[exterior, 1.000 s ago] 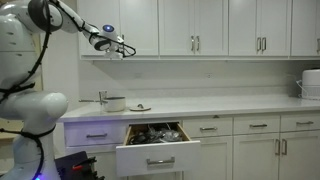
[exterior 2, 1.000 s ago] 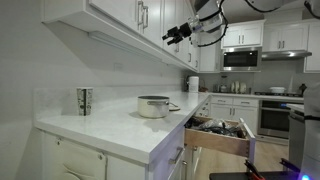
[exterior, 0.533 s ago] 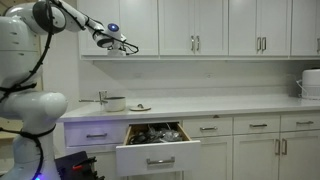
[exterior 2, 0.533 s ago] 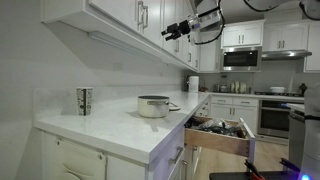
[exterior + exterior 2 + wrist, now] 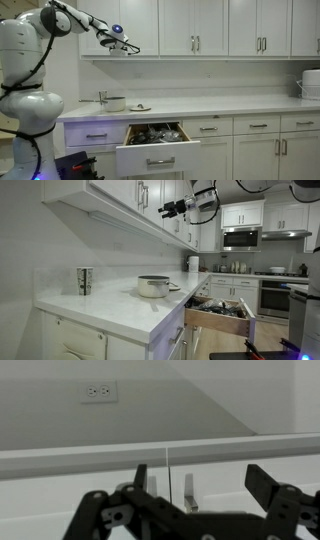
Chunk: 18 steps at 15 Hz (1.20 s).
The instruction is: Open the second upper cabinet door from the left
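Wrist view is showing, from its left side, a wall outlet [image 5: 98,392] sitting on the grey backsplash. The gripper [image 5: 197,482] is showing along the bottom edge with its jaws spread wide. Two cabinet handles are standing side by side at a door seam. The left-hand handle [image 5: 152,480] is lying just beside one finger, and the right-hand handle [image 5: 187,490] is lying in the gap between the fingers. Whether a finger is touching either handle, I cannot tell.

In an exterior view, the robot body [image 5: 25,70] is filling the left side. Its arm is stretching up and rightward, so the gripper [image 5: 126,46] is hovering at the lower edge of the upper cabinets. Just to its right, the second upper cabinet door [image 5: 140,25], as counted in this view, is sitting shut and flush with its neighbours. Below, a pot [image 5: 115,103] is resting on the counter [image 5: 240,104]. A drawer [image 5: 155,145] is hanging open lower down, a little to the right, with dark items inside.

In an exterior view looking along the counter, a patterned cup [image 5: 85,280] is standing by the wall and the pot [image 5: 153,286] is sitting further along. The gripper [image 5: 168,211] is hanging close to the cabinet fronts, and the drawer [image 5: 215,315] is jutting out.
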Available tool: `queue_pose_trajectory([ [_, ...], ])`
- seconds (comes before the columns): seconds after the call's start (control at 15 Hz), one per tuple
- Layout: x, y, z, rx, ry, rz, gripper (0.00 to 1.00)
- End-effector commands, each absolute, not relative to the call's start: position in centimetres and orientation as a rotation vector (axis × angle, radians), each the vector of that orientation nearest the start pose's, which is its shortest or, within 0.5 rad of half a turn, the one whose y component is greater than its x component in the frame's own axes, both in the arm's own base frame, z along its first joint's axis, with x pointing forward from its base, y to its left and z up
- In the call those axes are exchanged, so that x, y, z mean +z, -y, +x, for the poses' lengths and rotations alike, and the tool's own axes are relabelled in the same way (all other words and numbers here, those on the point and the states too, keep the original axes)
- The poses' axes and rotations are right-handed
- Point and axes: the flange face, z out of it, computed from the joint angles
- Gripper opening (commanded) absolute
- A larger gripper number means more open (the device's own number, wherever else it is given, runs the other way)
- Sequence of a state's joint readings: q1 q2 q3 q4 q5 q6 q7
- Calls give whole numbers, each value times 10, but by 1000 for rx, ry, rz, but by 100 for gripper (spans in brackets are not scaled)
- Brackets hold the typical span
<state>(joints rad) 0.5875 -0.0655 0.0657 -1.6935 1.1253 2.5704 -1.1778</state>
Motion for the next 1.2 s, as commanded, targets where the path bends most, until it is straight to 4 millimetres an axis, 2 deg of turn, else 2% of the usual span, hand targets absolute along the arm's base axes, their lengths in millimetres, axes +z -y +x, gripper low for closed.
queue_pose_trajectory([
  [0.0,713,-347,475,-1273,1130,-1748,100],
  [0.27,714,-347,476,-1277,1128,-1747,100],
  [0.8,744,-399,480,-1350,1145,-1616,100],
  [1.13,766,-418,498,-1428,1125,-1564,100],
])
